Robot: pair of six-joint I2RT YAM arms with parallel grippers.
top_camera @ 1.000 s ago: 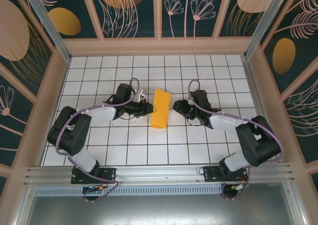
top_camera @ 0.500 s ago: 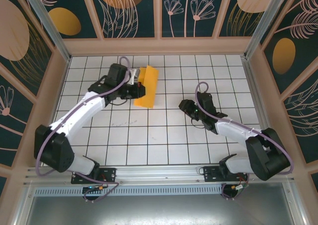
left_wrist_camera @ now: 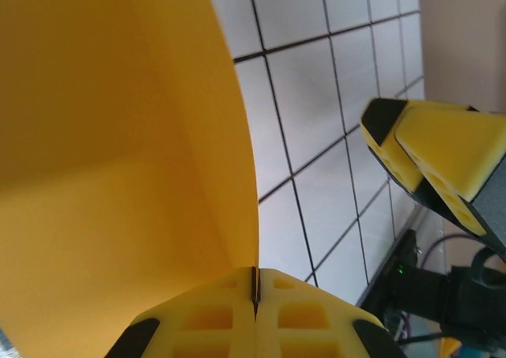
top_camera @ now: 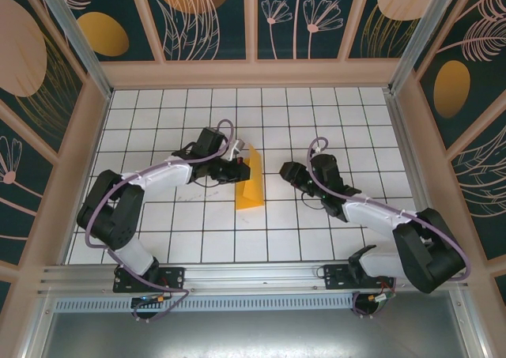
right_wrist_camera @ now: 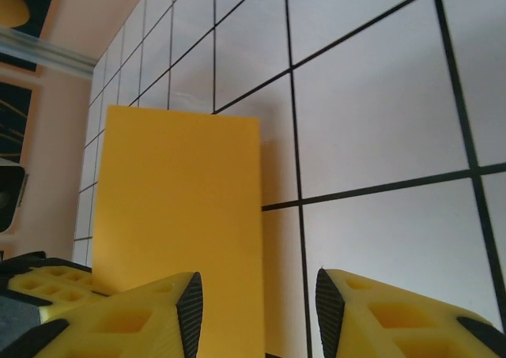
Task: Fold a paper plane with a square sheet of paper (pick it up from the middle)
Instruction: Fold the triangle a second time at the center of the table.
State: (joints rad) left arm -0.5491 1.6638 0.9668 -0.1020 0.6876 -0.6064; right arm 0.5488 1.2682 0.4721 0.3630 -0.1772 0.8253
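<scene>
Near the middle of the gridded desk, the square sheet of paper — folded to a narrow rectangle — stands tilted, its upper left edge clamped by the left hand. The right hand hangs just to its right, fingers spread, holding nothing. Whether the sheet's lower edge touches the desk is unclear — the wrist views cut it off.

The square sheet of paper was thin, smooth and matt, the fingers of the left gripper and right gripper were matt yellow moulded plastic, and the table was smooth, faintly glossy white.
</scene>
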